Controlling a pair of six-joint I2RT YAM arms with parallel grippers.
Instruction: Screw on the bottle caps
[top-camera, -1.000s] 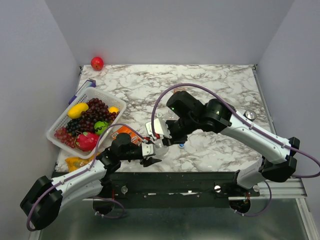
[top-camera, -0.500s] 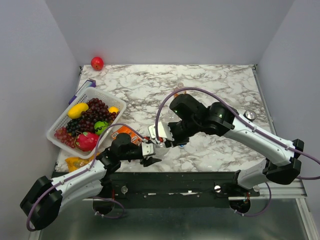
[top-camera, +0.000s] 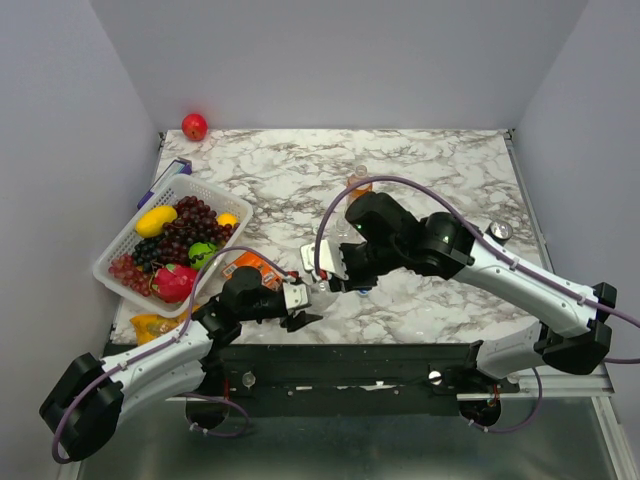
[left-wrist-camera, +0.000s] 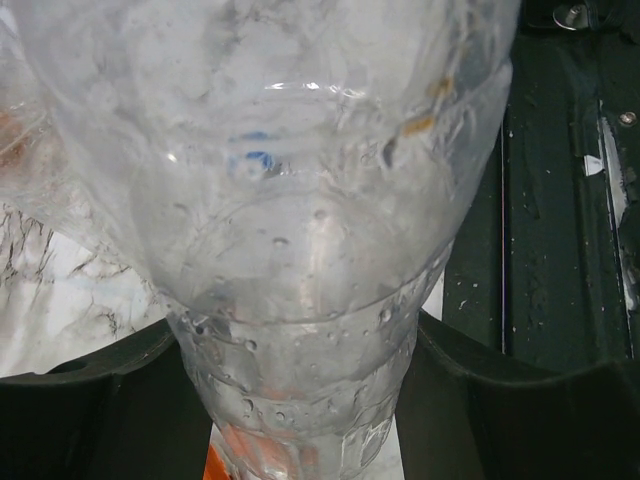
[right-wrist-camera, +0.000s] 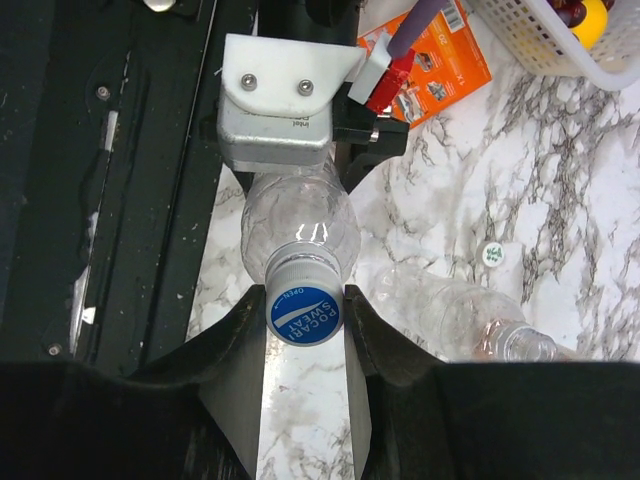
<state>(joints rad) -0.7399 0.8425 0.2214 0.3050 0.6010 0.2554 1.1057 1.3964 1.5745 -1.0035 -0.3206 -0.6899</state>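
Marble tabletop (top-camera: 430, 165) runs wall to wall, its far and right parts bare, while the work sits hard against the near edge beside the dark frame (right-wrist-camera: 120, 200). The left gripper (left-wrist-camera: 305, 390) is clamped round a clear bottle (right-wrist-camera: 298, 225), one finger pressed to each side of its body, holding it over the marble just inside that edge. The right gripper (right-wrist-camera: 305, 325) is closed on the blue cap (right-wrist-camera: 305, 315), which sits on this bottle's neck; both fingers touch the cap's rim. Just beside them a second clear bottle (right-wrist-camera: 450, 310) lies on its side, neck open, with a whitish cap (right-wrist-camera: 492, 255) on the marble near it. An orange packet (right-wrist-camera: 440, 60) lies behind the left gripper, and the fruit basket (top-camera: 215, 193) crowds the left side. An orange bottle (top-camera: 358, 184) shows just beyond the right arm.
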